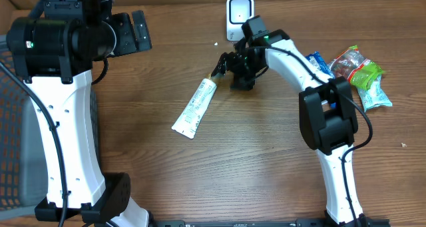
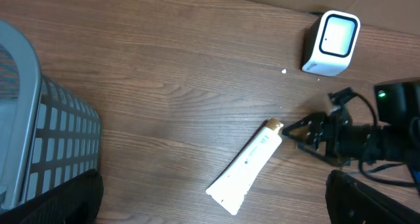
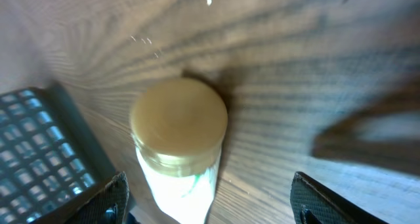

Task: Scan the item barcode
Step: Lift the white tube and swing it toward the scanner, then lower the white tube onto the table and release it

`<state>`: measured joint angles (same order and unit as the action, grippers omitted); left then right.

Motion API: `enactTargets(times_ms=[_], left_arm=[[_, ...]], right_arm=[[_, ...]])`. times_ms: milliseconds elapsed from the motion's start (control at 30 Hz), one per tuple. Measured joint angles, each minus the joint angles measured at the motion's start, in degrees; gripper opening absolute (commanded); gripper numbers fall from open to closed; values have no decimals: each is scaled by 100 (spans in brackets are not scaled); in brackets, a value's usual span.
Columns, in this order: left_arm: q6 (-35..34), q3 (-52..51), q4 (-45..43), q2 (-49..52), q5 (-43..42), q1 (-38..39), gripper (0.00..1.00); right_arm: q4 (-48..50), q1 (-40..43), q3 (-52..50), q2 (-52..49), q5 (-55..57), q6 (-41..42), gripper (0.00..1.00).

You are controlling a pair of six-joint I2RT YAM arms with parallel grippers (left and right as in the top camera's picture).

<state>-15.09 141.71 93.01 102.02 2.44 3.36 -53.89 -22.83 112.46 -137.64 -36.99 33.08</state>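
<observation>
The item is a white tube (image 1: pixel 196 107) with a gold cap, lying flat mid-table at a slant, cap toward the back right. The white barcode scanner (image 1: pixel 239 14) stands at the back edge. My right gripper (image 1: pixel 229 70) is low at the cap end. In the right wrist view its jaws (image 3: pixel 213 201) stand open on either side of the tube (image 3: pixel 180 178); the cap (image 3: pixel 178 122) lies nearer the left finger, and neither finger touches it. My left gripper (image 1: pixel 136 30) hangs high at the back left, open and empty. From there I see the tube (image 2: pixel 246 168) and scanner (image 2: pixel 333 42).
A grey mesh basket (image 1: pixel 13 140) stands off the table's left side and shows in the left wrist view (image 2: pixel 39 132). Several snack packets (image 1: pixel 356 74) lie at the right, behind the right arm. Bare wood surrounds the tube.
</observation>
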Motion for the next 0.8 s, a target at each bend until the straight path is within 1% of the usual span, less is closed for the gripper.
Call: enactTargets(times_ms=[167, 367, 600, 733, 767, 800], left_arm=[[0, 0, 0, 0, 0, 0, 100], [-2, 0, 0, 0, 0, 0, 100], [-2, 0, 0, 0, -2, 0, 100], [0, 0, 0, 0, 0, 0, 100], [0, 0, 0, 0, -2, 0, 100], [-2, 0, 0, 0, 0, 0, 100]], right_arm=[[-177, -374, 0, 26, 289, 90, 77], [-35, -940, -98, 68, 953, 750, 63], [798, -1547, -623, 264, 1397, 1510, 59], [931, -1709, -800, 352, 1537, 1700, 59], [933, -1733, -826, 367, 1561, 1733, 58], [935, -1751, -857, 387, 1602, 1766, 55]])
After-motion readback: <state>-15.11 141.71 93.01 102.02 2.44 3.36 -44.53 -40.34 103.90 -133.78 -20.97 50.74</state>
